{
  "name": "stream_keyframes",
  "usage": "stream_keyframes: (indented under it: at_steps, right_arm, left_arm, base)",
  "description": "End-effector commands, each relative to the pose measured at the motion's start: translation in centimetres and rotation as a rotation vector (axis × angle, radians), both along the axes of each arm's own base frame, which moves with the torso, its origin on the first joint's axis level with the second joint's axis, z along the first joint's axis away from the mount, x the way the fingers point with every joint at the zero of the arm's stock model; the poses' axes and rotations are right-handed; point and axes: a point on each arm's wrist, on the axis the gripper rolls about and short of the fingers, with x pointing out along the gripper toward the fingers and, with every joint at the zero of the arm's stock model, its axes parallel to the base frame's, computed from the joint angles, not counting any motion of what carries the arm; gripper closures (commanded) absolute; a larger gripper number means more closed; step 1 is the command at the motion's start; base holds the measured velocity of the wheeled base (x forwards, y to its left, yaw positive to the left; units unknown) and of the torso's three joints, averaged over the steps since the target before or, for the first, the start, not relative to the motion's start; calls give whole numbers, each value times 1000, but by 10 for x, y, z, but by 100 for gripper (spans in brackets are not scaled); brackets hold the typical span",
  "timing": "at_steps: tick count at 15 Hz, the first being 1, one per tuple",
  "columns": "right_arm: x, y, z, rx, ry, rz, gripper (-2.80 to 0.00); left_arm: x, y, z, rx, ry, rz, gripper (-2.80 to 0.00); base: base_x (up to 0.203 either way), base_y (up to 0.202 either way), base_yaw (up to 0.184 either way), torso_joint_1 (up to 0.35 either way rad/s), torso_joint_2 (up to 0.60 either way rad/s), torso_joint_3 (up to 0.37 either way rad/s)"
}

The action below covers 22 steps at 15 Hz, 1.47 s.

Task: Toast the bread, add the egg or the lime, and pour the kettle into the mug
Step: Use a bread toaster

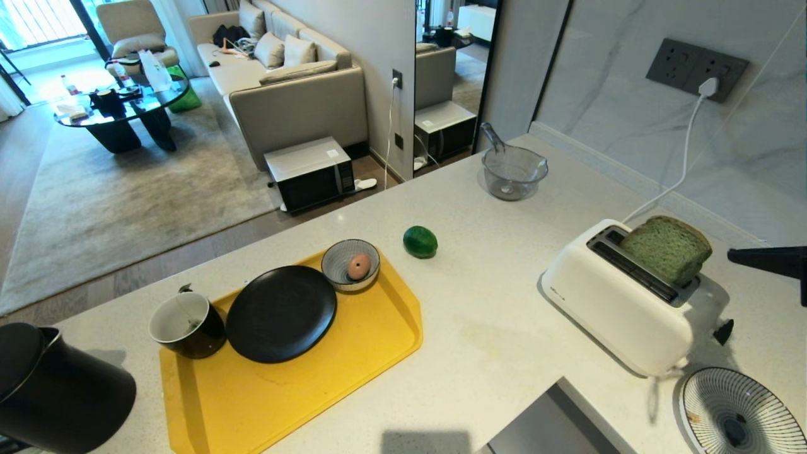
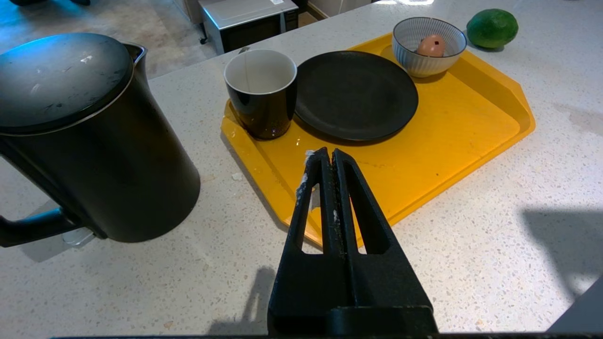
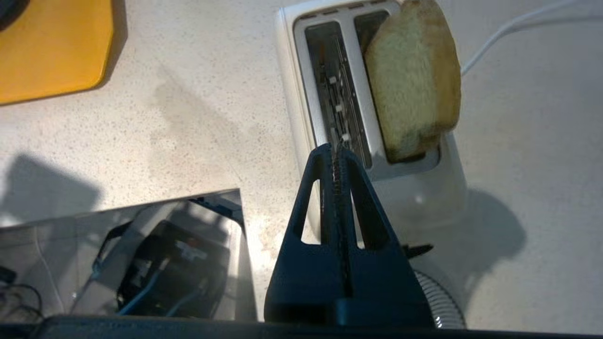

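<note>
Right gripper (image 3: 335, 149) pressed together, holding nothing; it hangs above the near end of the toaster (image 3: 414, 202), tips over the near end of the empty slot; the bread (image 3: 412, 80) stands tilted in the slot just past the tips and to one side, most of it sticking out, not touching the jaws; the other slot, straight ahead of the tips, is bare wire. In the head view only a black part of the right arm shows at the right edge, beside the toaster.

Left gripper (image 2: 329, 155) also pressed together, empty, parked over the near edge of the tray (image 2: 452, 141); mug (image 2: 260, 92) just ahead of the tips on the tray corner, touching the plate (image 2: 355, 94); kettle (image 2: 89, 141) off the tray, beside the jaws, lid on; bowl (image 2: 426, 44) with egg (image 2: 431, 46) at the tray's far end; lime (image 2: 492, 27) on the counter (image 2: 471, 235) beyond the bowl, well apart from the jaws.
</note>
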Motion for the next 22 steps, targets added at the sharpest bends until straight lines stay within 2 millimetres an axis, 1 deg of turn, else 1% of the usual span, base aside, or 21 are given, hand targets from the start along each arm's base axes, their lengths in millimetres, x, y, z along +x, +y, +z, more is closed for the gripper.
stream_keyframes:
  at_steps: [1, 3, 5, 7, 8, 9, 10, 13, 15, 17, 20, 22]
  right_arm:
    - [-18, -6, -9, 4, -23, -62, 0]
    - [-16, -21, -24, -35, -115, -123, 0]
    - [-9, -42, -52, -74, -221, -160, 0]
    - [-7, -53, -83, -61, -269, -117, 0]
    - [-6, -55, -94, -45, -279, -79, 0]
    - [-6, -56, -100, -25, -289, -35, 0]
    - [-8, -58, -103, -15, -297, -14, 0]
    - [-11, -64, -100, -49, -339, -27, 0]
    - [-13, -68, -104, -63, -361, -40, 0]
    - [-20, -64, -104, -25, -357, -60, 0]
    - [-36, -49, -123, 115, -271, -43, 0]
    - [-47, -41, -139, 124, -223, -29, 0]
  left_arm:
    - [1, 0, -4, -1, 12, 0, 0]
    - [1, 0, -4, -2, 12, -1, 0]
    - [1, 0, -4, -1, 12, 0, 0]
    - [1, 0, -4, -1, 12, -1, 0]
    - [1, 0, -4, -1, 12, 1, 0]
    - [1, 0, -4, -1, 12, 1, 0]
    - [1, 0, -4, -1, 12, 0, 0]
    - [1, 0, -4, -1, 12, 0, 0]
    - [1, 0, -4, -1, 12, 0, 0]
    - [1, 0, -4, -1, 12, 1, 0]
    - [1, 0, -4, -1, 12, -1, 0]
    - [1, 0, -4, -1, 12, 1, 0]
  base:
    - [0, 0, 0, 0, 0, 0]
    - [0, 0, 0, 0, 0, 0]
    - [0, 0, 0, 0, 0, 0]
    - [0, 0, 0, 0, 0, 0]
    - [0, 0, 0, 0, 0, 0]
    - [0, 0, 0, 0, 0, 0]
    - [0, 0, 0, 0, 0, 0]
    - [0, 0, 0, 0, 0, 0]
    - [0, 0, 0, 0, 0, 0]
    - [0, 0, 0, 0, 0, 0]
    - [0, 0, 0, 0, 0, 0]
    - [0, 0, 0, 0, 0, 0]
